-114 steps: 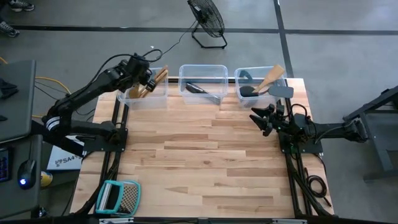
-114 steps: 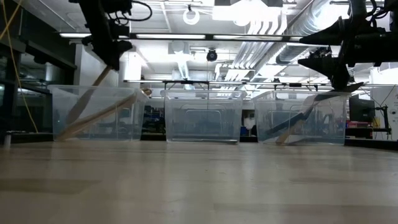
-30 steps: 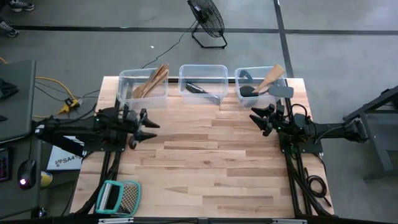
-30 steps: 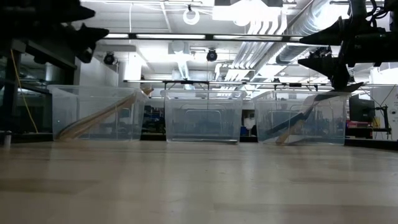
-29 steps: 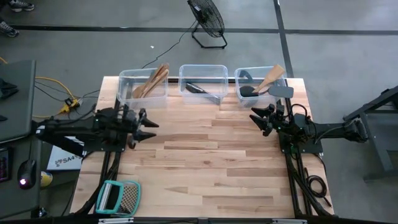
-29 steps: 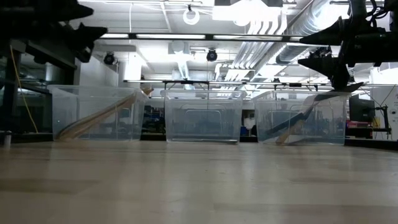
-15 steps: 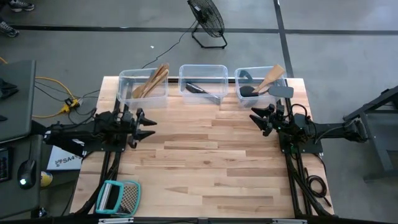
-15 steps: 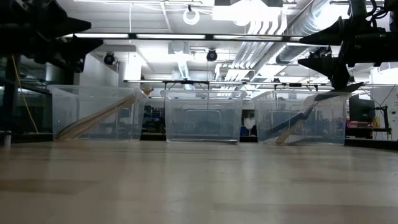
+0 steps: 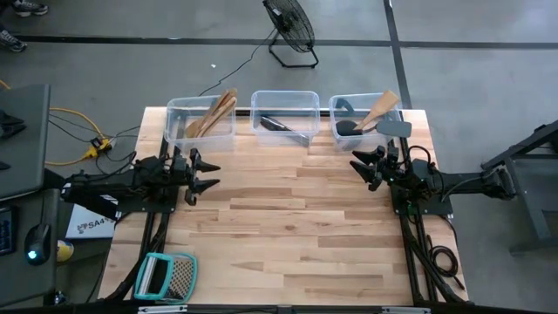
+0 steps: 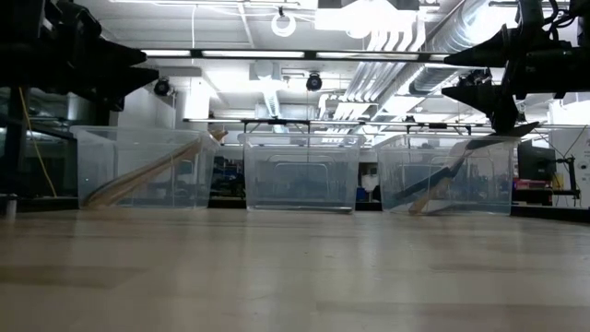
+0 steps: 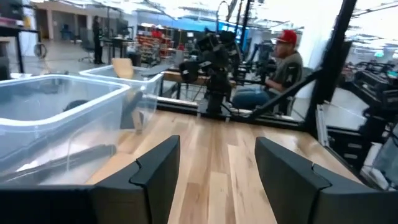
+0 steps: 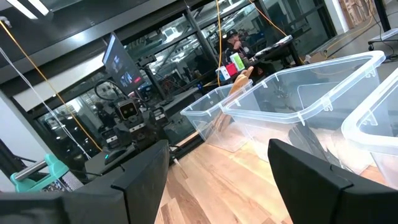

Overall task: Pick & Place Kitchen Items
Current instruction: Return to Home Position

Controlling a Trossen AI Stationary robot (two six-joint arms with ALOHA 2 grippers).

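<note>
Both arms hover at the sides of the pale wooden plank table (image 9: 296,227). The left gripper (image 9: 207,177) is at the left-middle of the high view, above the planks, with its fingers spread wide and nothing between them. The left wrist view shows only bare wood in that gap. The right gripper (image 9: 359,169) is at the right-middle, just below the right bin, also splayed open and empty.

All the utensils are in the 3 clear plastic bins along the table's top edge. The left clear bin (image 9: 169,122) holds the pale wooden spoons (image 9: 215,113), which lean so their ends poke over the rim. The middle clear bin (image 9: 284,92) has a black long-handled utensil (image 9: 277,125) lying flat; it might be a spatula, hard to say from up here. The right clear bin (image 9: 332,118) holds a pale wooden spatula (image 9: 380,108), a black spoon-shaped utensil (image 9: 349,127) and a grey-headed spatula (image 9: 394,127).

A teal-framed flat grater (image 9: 166,277) lies at the lower left corner of the table.
</note>
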